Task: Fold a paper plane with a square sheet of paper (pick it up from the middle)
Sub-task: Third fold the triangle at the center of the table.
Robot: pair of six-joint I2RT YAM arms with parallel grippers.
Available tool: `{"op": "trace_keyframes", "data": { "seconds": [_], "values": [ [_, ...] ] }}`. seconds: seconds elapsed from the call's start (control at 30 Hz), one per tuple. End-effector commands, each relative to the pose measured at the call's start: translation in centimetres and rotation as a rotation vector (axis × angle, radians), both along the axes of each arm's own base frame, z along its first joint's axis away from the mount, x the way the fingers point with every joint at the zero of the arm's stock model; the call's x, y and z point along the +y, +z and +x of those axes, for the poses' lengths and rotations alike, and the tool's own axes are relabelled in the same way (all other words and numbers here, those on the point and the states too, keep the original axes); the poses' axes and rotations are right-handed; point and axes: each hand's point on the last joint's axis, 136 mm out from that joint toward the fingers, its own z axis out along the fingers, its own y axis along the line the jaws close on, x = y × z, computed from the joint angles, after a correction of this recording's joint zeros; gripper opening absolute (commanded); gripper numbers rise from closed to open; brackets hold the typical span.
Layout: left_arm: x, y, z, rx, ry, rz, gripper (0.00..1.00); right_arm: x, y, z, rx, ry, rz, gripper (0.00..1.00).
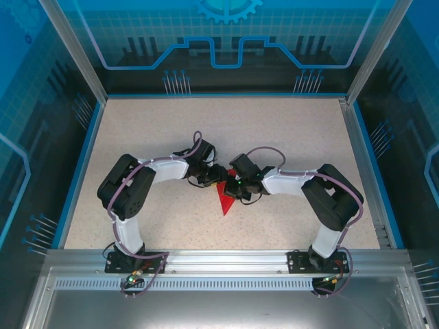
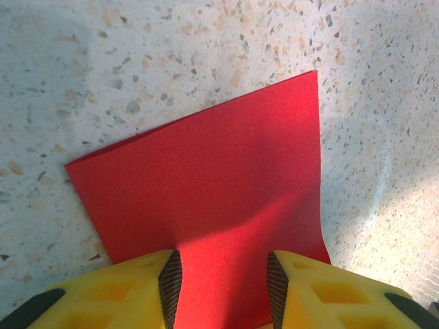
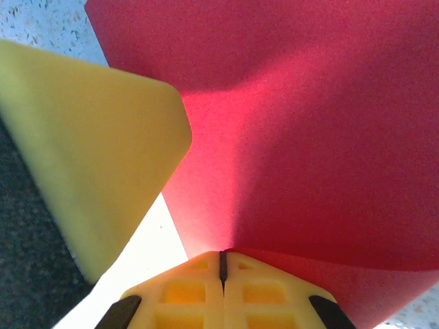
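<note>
Right end effector point(image 3: 221, 264) tight on paper point(image 3: 315, 137)

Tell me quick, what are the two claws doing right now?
Left gripper: open, with the paper lying between its spread fingers, not pinched.
Right gripper: closed, pinching the paper.

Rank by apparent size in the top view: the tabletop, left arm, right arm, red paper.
1. tabletop
2. left arm and right arm, about alike, so unranked
3. red paper, partly covered by the arms
</note>
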Motion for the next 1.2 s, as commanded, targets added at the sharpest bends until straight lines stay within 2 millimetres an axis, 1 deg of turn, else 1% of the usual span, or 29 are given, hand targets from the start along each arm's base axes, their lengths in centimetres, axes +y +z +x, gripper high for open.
{"op": "trace_keyframes", "data": {
  "seconds": [0.0, 0.37, 0.67, 0.9, 1.17],
  "values": [
    [0.6, -1.3, -0.4, 0.041, -0.01, 0.034, 0.43, 0.4, -0.1, 0.6, -0.026, -0.004, -0.022, 0.0],
    [0.6, -1.4, -0.6, 0.045, -0.011, 0.035, 0.43, 0.9, -0.3, 0.3, -0.023, 0.03, -0.016, 0.0],
    [0.6, -1.6, -0.8, 0.049, -0.018, 0.038, 0.43, 1.2, -0.5, 0.4, -0.014, 0.038, -0.021, 0.0],
    [0.6, -1.6, -0.8, 0.051, -0.021, 0.034, 0.43, 0.6, -1.0, 0.0, -0.01, 0.06, -0.051, 0.0],
    [0.4, -1.5, -0.9, 0.048, -0.027, 0.031, 0.43, 0.9, -0.7, -0.8, -0.014, 0.122, -0.041, 0.0]
  ]
}}
